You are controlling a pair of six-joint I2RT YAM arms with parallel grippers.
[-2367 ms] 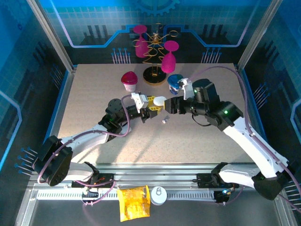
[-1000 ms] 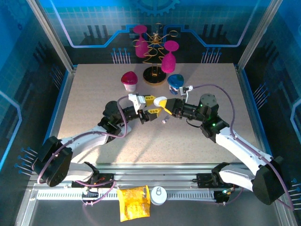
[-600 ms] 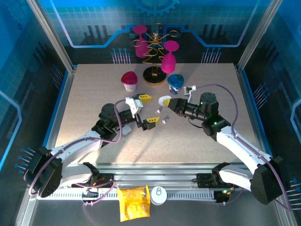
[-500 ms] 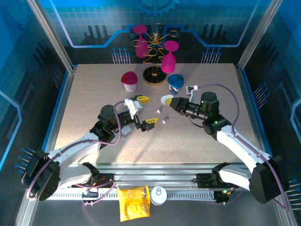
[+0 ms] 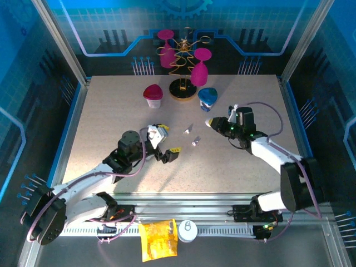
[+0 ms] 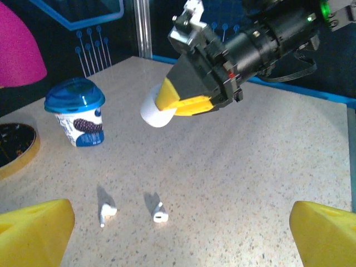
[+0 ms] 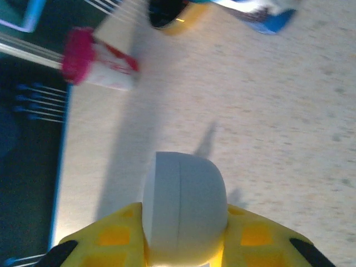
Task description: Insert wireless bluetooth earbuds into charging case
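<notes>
On the table [image 5: 111, 111], between the two arms, we see two earbuds [image 6: 160, 214] lying just beside each other but apart. They are tiny, white and glossy, with short stems, and each throws a small shadow. Near them, lifted off the table, is the charging case [image 7: 183, 206], a smooth white rounded shell with a thin seam, and it looks closed. Our right hand [image 7: 183, 242] pinches it between its yellow fingers. Our left hand [image 6: 178, 233] is spread wide and grips nothing, its yellow fingertips on either side of the earbuds in the left wrist view. Farther back stands a blue-lidded cup [image 6: 78, 114] with dark berries printed on its label. We cannot read its writing, and the lid hides what it holds. A pink-lidded cup [image 5: 152, 94] stands to its left, also covered.
</notes>
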